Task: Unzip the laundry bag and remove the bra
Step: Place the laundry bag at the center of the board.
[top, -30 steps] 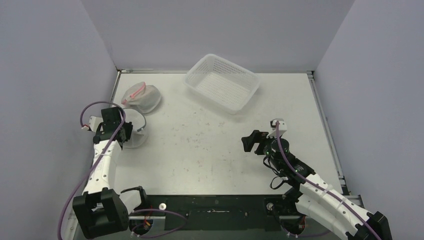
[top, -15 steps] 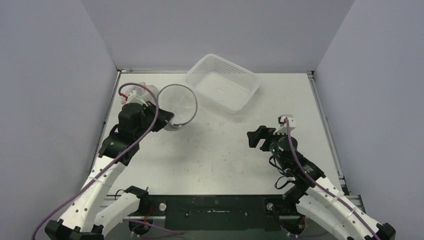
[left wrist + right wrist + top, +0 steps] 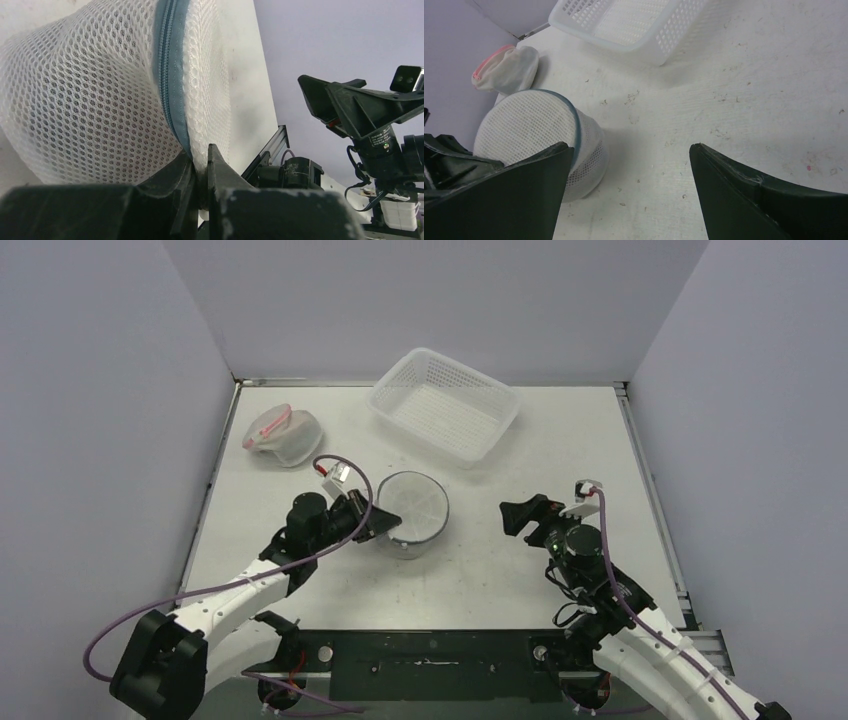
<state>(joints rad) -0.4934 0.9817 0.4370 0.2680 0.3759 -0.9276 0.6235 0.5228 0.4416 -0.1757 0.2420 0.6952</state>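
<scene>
The left gripper (image 3: 200, 162) has carried the laundry bag (image 3: 415, 508) to the middle. Its fingers pinch the mesh right beside the shut zipper (image 3: 170, 85). Past the bag, the right gripper (image 3: 630, 150) waits wide open. Unzipping comes next, I think: it must find the pull.

White mesh laundry bag (image 3: 412, 512), grey-blue zipper (image 3: 170, 75)

The bag (image 3: 415, 512) is a drum-shaped pouch of white mesh with a grey-blue zip (image 3: 170, 75) running round its rim. The stretch of zip in view is shut. It stands roughly upright on the bench (image 3: 460, 585), near the middle. The left end effector (image 3: 385, 523) pinches its edge by the zip. What it contains cannot be made out.
</scene>
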